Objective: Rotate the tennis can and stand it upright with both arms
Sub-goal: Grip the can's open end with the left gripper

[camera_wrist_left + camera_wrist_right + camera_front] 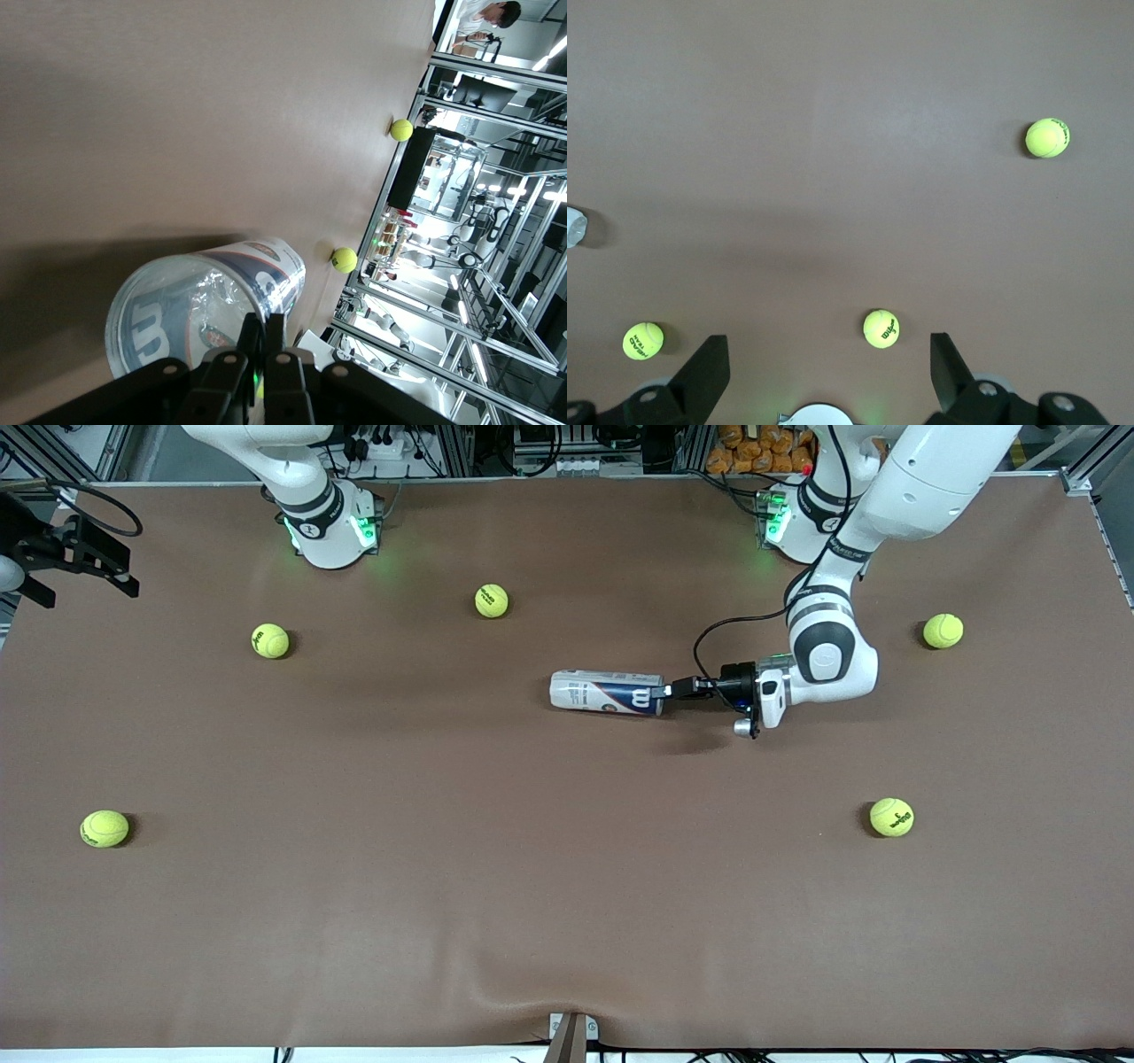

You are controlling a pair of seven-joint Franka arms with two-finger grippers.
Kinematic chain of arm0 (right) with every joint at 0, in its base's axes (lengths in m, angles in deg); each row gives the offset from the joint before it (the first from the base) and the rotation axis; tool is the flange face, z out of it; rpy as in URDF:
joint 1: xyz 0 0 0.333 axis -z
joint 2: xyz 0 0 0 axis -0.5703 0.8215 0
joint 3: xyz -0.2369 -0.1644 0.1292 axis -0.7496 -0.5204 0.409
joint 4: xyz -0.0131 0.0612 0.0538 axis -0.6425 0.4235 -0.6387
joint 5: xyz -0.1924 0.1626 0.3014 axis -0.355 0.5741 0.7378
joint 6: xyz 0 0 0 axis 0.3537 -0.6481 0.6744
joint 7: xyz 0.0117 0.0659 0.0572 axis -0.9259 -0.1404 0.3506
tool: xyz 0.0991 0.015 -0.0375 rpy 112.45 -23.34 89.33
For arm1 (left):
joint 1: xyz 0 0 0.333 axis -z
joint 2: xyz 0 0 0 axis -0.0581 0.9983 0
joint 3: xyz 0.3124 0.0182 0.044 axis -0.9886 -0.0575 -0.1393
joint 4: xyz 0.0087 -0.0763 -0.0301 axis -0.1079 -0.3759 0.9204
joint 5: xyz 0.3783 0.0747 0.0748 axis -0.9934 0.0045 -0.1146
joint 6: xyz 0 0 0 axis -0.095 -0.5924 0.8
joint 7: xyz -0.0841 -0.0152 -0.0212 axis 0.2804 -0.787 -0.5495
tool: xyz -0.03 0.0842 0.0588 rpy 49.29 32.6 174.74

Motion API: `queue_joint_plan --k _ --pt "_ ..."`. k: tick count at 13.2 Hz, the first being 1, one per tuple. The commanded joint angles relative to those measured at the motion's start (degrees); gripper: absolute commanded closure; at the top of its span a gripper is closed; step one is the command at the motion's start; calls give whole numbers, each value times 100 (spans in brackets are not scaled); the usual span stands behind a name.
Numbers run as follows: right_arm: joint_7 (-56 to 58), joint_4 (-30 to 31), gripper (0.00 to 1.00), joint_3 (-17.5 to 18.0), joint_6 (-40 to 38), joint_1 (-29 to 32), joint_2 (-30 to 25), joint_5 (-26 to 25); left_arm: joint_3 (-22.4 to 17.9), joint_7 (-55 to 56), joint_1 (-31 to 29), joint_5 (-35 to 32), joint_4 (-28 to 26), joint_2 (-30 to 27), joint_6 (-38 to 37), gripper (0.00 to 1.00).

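Robotics lab: two white robot arms with green-lit bases bolted along one edge of a wide surface covered in brown cloth, cables trailing off them. Aluminium frame rails and racks with gear and screens stand around the surface, cords and power strips bunch at the bases, and a person sits at a workstation in the left wrist view.

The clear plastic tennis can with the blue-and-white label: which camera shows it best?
The front view: the clear plastic tennis can lies whole on its side, the left tool pinching its end. The left wrist view shows only that end; the right wrist view, a sliver.
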Motion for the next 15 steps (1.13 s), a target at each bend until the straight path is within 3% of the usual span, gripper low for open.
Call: queue_joint_plan --k 1,4,8,15 --pt "-60 -71 0 3 117 99 -85 75 19 755 309 -56 247 -265 386 100" --pt "-383 -72 0 3 56 195 -103 84 27 2088 363 -924 563 -573 528 100" --pt "-377 -80 0 11 3 205 -111 75 27 2969 582 -1444 757 -855 730 100" --pt "298 -89 0 20 -111 187 -120 66 36 5746 881 -3894 1749 -1031 774 100"
